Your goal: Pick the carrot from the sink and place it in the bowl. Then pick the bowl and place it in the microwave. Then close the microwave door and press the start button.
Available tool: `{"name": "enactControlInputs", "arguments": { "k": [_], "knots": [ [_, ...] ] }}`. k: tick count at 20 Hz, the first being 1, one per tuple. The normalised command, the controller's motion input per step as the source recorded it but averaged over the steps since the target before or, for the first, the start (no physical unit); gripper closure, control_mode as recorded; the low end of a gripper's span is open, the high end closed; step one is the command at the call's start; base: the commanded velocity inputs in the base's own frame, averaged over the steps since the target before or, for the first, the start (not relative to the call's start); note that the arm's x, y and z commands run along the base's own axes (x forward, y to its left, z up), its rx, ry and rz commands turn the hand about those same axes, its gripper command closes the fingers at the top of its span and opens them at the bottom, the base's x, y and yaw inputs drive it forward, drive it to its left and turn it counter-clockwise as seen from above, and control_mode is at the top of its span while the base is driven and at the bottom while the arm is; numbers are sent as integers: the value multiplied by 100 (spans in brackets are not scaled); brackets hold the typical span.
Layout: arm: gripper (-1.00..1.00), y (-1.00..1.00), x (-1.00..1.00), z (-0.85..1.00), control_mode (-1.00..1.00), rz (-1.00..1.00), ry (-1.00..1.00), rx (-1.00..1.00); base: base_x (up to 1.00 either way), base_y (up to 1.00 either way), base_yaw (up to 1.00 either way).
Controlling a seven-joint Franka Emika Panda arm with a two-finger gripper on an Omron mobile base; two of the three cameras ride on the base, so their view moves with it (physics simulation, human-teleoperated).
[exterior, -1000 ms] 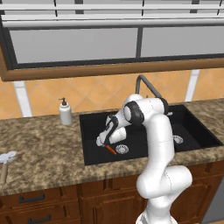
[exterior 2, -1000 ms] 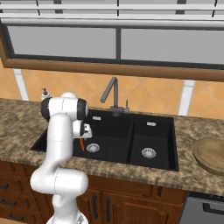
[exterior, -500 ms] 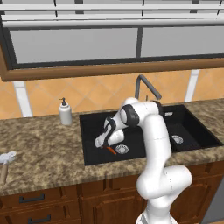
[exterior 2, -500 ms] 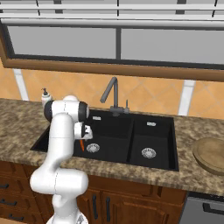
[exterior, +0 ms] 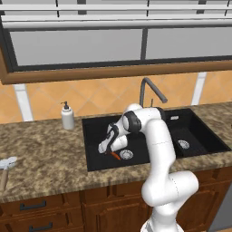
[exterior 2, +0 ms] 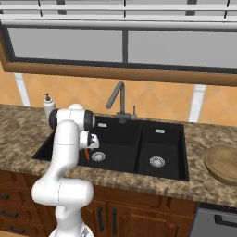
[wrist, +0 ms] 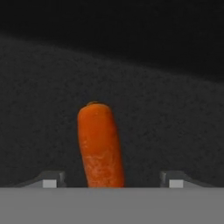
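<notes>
The orange carrot lies on the floor of the left basin of the black sink, beside the round drain. My gripper is down in that basin, right over the carrot. It is open: one fingertip stands on each side of the carrot with a gap between. The wooden bowl sits on the counter far to the right of the sink. The microwave is out of view.
The grey faucet rises behind the sink's middle. A soap dispenser stands at the back left of the granite counter. A pale utensil lies at the counter's left edge.
The hand has sunk a little lower in the left basin, closer onto the carrot. The carrot has not moved.
</notes>
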Motion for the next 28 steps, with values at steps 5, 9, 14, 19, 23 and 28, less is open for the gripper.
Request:
{"name": "enactControlInputs", "arguments": {
  "k": [5,9,14,19,23,28],
  "knots": [
    [100,0,18,-29,-100,0,0,0,0,0,0],
    [100,7,6,-16,-100,0,1,0,0,0,0],
    [100,8,-46,59,-100,0,-1,-1,0,0,0],
    [100,16,-31,100,-100,0,-1,-5,0,0,0],
    [100,11,-20,100,-100,0,0,-5,0,0,0],
    [100,12,-13,100,-100,0,0,-6,0,0,0]
  ]
}}
